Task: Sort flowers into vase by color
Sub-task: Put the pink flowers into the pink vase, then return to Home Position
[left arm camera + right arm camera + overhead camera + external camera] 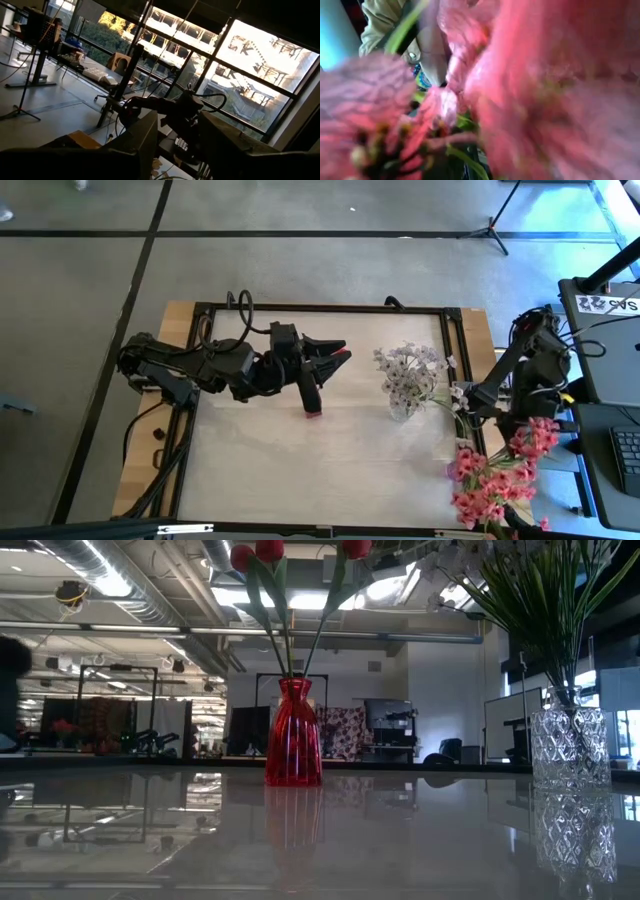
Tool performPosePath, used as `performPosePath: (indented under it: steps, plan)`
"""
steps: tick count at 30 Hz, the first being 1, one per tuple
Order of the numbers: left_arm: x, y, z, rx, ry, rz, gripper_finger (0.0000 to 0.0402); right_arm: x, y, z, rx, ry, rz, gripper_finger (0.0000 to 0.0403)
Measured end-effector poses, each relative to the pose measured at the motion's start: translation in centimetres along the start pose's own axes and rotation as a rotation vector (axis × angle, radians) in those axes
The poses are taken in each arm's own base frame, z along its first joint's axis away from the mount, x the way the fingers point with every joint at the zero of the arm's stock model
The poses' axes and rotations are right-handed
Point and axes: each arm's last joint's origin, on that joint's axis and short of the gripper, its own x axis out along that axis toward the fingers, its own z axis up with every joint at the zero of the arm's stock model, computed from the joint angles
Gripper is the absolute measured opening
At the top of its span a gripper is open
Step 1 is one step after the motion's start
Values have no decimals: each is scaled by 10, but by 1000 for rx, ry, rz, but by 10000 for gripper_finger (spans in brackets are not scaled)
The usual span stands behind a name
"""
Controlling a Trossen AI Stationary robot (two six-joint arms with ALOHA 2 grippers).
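Standing on the pale counter (pixel 300 470), a red vase (pixel 293 733) is seen holding red tulips (pixel 270 552), with the left jaws (pixel 338 350) partly open well above it. A clear glass vase (pixel 569 748) of whitish sprigs (pixel 408 370) is set well apart from the red vase. Beyond the clear vase, at the counter's edge, the right jaws (pixel 462 412) are found near the pink sprays (pixel 495 480); their state cannot be told.

Red tulip-like blooms (pixel 270 552) cropped by the low view's top edge. Pink blossom sprays (pixel 485 95) blurred, filling the right wrist view and hiding the right gripper's fingers. Clear cut-glass vase (pixel 402 408) mostly hidden beneath whitish small-blossom sprigs (pixel 408 370) from above.
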Motion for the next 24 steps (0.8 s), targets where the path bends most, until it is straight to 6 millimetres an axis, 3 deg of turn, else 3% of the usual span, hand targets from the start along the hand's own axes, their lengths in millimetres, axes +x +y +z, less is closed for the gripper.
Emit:
performPosePath:
  steps: [4, 18, 24]
  plan:
    - [0, 0, 0, 0, 0, 0, 141, -4, 2, 1, 20, 31, -9, 197]
    - [0, 0, 0, 1, 0, 0, 141, -9, 2, -26, 222, 282, -104, 200]
    - [0, 0, 0, 1, 0, -1, 141, -19, 7, -30, 267, 280, -111, 200]
